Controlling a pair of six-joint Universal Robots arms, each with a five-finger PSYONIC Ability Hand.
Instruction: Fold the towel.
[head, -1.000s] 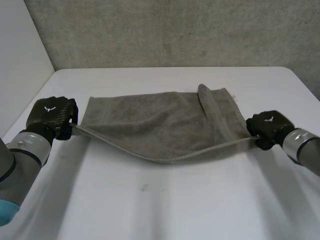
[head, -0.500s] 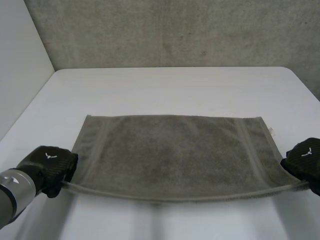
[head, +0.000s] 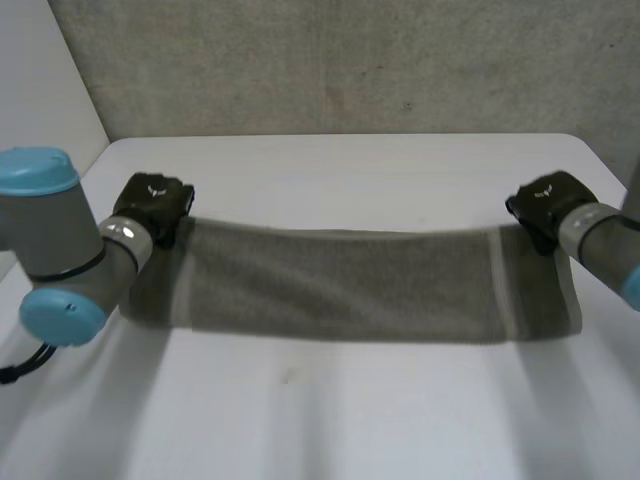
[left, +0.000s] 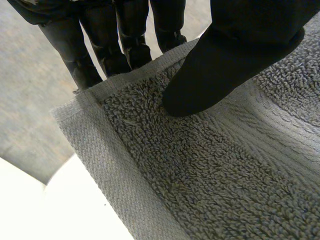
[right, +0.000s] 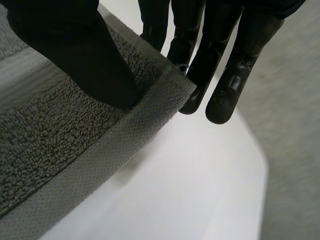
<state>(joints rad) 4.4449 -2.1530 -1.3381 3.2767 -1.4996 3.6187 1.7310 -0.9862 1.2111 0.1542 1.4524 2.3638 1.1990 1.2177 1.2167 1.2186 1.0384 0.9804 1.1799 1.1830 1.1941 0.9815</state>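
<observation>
The left hand (head: 150, 203) is pinching one corner of the towel (head: 350, 285) at about nine o'clock on the white table (head: 330, 420). In the left wrist view its thumb (left: 235, 55) is pressing into the terry pile while its straight fingers (left: 125, 45) are backing the hemmed edge from behind. The right hand (head: 548, 203) is gripping the opposite corner at about three o'clock in the same way, thumb on top and fingers behind the hem. The towel is stretching between the two hands as a long grey band across the middle of the table, its upper edge running straight from hand to hand. Whether its lower edge is touching the table cannot be told.
</observation>
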